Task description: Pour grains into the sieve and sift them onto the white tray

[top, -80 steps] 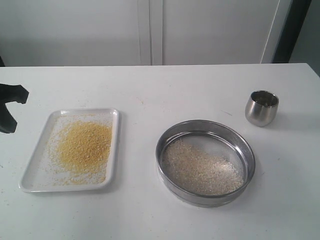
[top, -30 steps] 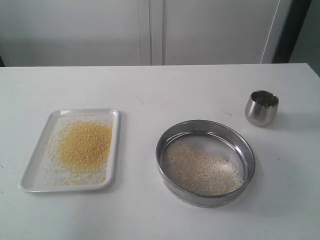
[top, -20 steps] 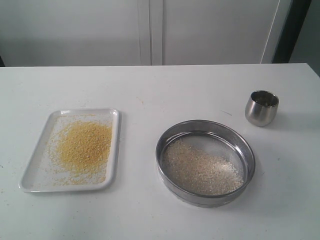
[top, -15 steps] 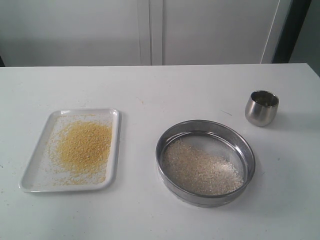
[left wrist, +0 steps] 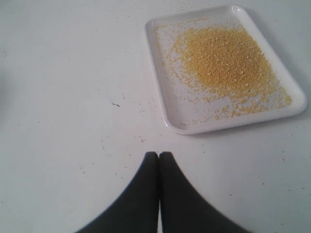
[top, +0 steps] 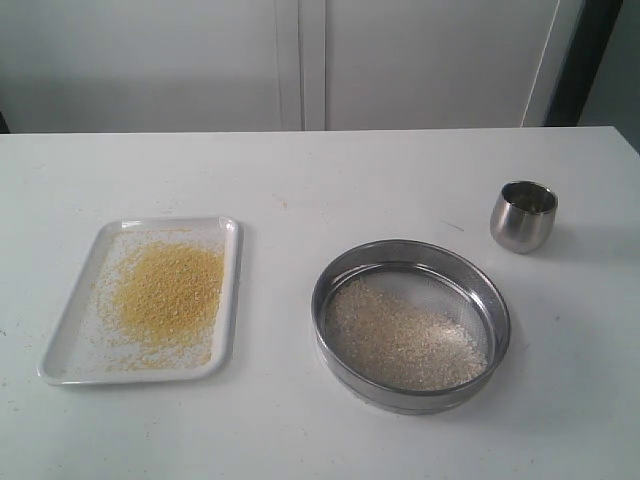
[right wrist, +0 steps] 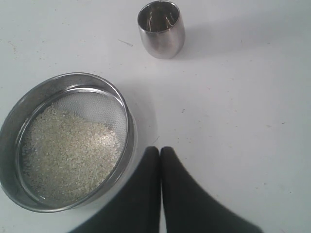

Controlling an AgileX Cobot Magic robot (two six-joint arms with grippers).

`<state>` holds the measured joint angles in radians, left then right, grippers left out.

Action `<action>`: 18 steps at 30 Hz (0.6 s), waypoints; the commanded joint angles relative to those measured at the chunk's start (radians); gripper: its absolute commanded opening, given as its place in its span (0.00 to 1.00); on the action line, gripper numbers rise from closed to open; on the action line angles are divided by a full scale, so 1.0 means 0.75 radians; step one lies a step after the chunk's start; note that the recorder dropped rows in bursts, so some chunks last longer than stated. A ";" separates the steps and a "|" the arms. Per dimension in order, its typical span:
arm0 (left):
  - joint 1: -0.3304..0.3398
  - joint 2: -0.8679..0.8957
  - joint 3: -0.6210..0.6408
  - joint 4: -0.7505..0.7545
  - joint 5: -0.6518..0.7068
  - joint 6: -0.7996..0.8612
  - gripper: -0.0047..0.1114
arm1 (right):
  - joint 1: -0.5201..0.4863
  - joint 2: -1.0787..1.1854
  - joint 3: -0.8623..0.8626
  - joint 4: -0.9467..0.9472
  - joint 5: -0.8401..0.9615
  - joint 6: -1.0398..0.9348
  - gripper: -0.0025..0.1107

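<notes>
Both my left gripper point(left wrist: 159, 156) and right gripper point(right wrist: 160, 150) are pinched closed on nothing; only the dark fingertips point(left wrist: 147, 187) show. Pale grains point(top: 400, 342) hide most of the sieve point(top: 410, 401) mesh.

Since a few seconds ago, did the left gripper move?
Yes. The left gripper has pulled back leftward, away from the tray, and is now out of the exterior view. Its jaws are shut.
</notes>
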<state>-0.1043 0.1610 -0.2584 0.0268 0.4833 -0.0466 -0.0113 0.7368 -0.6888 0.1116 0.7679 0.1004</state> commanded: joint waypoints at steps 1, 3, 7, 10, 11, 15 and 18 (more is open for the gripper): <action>0.063 -0.062 0.056 0.012 -0.007 0.002 0.04 | 0.003 -0.008 0.005 0.000 -0.010 0.003 0.02; 0.110 -0.091 0.075 0.012 -0.023 -0.005 0.04 | 0.003 -0.008 0.005 0.000 -0.010 0.003 0.02; 0.124 -0.163 0.081 0.012 -0.021 -0.003 0.04 | 0.003 -0.008 0.005 0.000 -0.010 0.003 0.02; 0.124 -0.213 0.084 0.012 0.000 -0.003 0.04 | 0.003 -0.008 0.005 0.000 -0.010 0.003 0.02; 0.124 -0.215 0.090 0.012 -0.010 -0.003 0.04 | 0.003 -0.008 0.005 0.000 -0.010 0.003 0.02; 0.124 -0.215 0.148 0.009 -0.085 -0.003 0.04 | 0.003 -0.008 0.005 0.000 -0.010 0.003 0.02; 0.124 -0.215 0.225 0.007 -0.141 -0.003 0.04 | 0.003 -0.008 0.005 0.000 -0.010 0.003 0.02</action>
<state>-0.0131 0.0064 -0.1386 0.0391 0.4122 -0.0466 -0.0113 0.7368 -0.6888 0.1116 0.7679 0.1022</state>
